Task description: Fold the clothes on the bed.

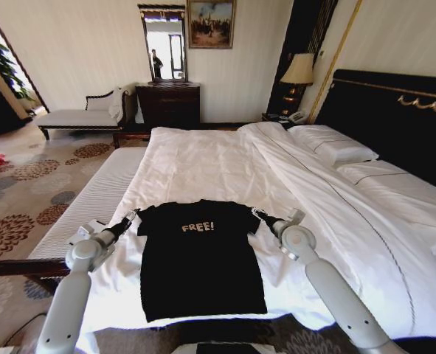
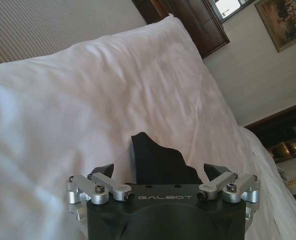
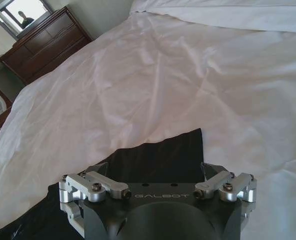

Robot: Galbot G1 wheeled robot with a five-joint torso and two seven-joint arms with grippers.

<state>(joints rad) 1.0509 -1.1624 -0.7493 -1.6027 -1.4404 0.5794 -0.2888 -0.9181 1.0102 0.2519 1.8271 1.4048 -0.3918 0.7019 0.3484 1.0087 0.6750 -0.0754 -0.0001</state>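
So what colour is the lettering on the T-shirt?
Pale beige, on the black T-shirt; clearest in the head view.

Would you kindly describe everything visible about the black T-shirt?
The black T-shirt looks like soft cotton, short-sleeved, with pale "FREE!" lettering on its chest. It lies flat, front up and unfolded, near the foot of the bed on white bedding. The left end effector and right end effector sit open at its sleeves.

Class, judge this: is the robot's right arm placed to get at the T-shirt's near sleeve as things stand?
Probably yes. The right tool sits at the T-shirt sleeve with its fingers open, and only flat white bed sheet lies around it.
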